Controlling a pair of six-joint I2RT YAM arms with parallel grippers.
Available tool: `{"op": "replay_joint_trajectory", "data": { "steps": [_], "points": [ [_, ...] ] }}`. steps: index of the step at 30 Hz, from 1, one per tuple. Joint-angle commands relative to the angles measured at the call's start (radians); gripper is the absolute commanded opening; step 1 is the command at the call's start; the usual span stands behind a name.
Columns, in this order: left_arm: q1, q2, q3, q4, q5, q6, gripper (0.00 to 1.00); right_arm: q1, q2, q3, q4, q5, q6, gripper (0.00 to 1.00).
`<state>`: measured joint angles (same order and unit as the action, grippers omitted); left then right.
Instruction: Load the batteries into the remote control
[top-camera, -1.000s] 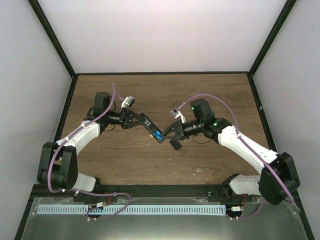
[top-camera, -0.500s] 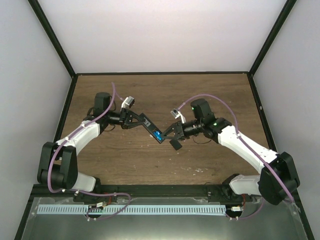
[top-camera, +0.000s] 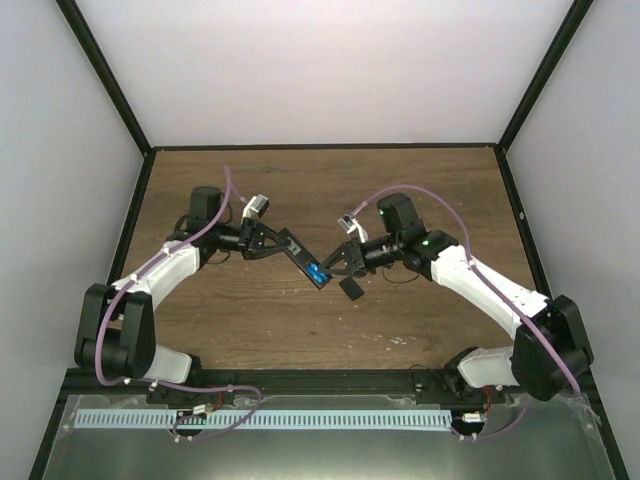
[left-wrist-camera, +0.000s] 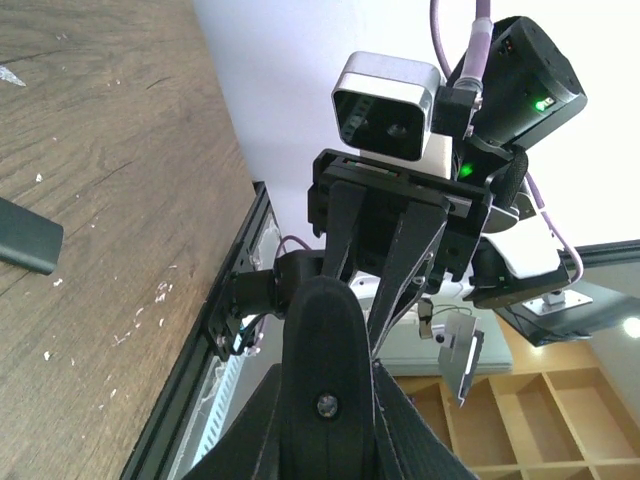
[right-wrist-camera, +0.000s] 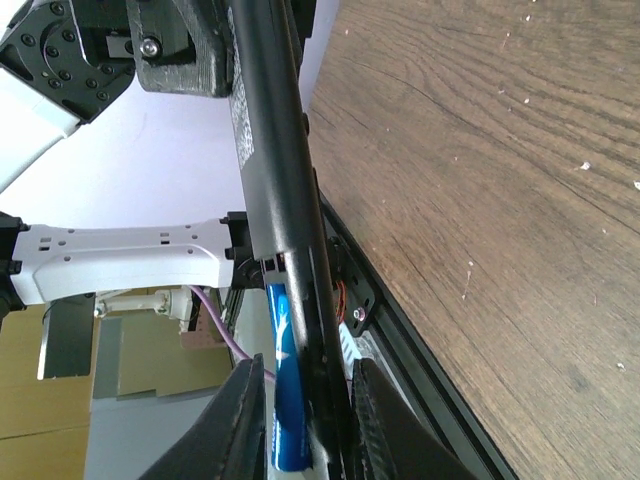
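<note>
Top view: I see the left gripper (top-camera: 268, 240) clamped on one end of the remote control (top-camera: 298, 253), holding it off the table (top-camera: 420, 180) near the middle of the workspace. The bar slants from the left gripper toward the near right. At its free end I see two bright blue batteries (top-camera: 316, 271) lying side by side along the remote. The right gripper (top-camera: 333, 264) meets that same end from the right side. Right wrist view: the remote (right-wrist-camera: 272, 170) runs as a black bar from top to bottom of the picture. One battery (right-wrist-camera: 285, 400) sits lengthwise against its lower part, on the left side. My right fingers (right-wrist-camera: 238, 425) stand on either side of the bar and battery, very close. I cannot tell whether they are pressing or only bracketing. At the top of this view the left gripper (right-wrist-camera: 190, 60) has its pads tight on the bar. A small flat black piece (top-camera: 351, 289) lies on the table just beside the right gripper, on the near side, apart from the remote. The left wrist view shows this piece (left-wrist-camera: 25, 235) at the left edge, flat on the wood. I can find two batteries.
</note>
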<state>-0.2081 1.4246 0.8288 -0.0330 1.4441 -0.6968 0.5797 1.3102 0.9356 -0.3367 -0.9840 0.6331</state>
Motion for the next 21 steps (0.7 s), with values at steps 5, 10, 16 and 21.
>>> {"op": "replay_joint_trajectory", "data": {
  "steps": [5, 10, 16, 21],
  "points": [
    [-0.005, 0.017, 0.016, -0.015, -0.031, 0.045, 0.0, 0.034, 0.029, 0.092, 0.037, -0.038, -0.004, 0.17],
    [-0.005, 0.019, 0.018, -0.019, -0.029, 0.049, 0.0, 0.043, 0.034, 0.092, 0.03, -0.038, -0.007, 0.17],
    [-0.005, 0.018, 0.018, -0.021, -0.026, 0.052, 0.0, 0.045, 0.034, 0.088, 0.016, -0.035, -0.014, 0.17],
    [-0.005, 0.017, 0.024, -0.014, -0.023, 0.045, 0.0, 0.048, 0.031, 0.08, 0.011, -0.03, -0.015, 0.18]
  ]
}}
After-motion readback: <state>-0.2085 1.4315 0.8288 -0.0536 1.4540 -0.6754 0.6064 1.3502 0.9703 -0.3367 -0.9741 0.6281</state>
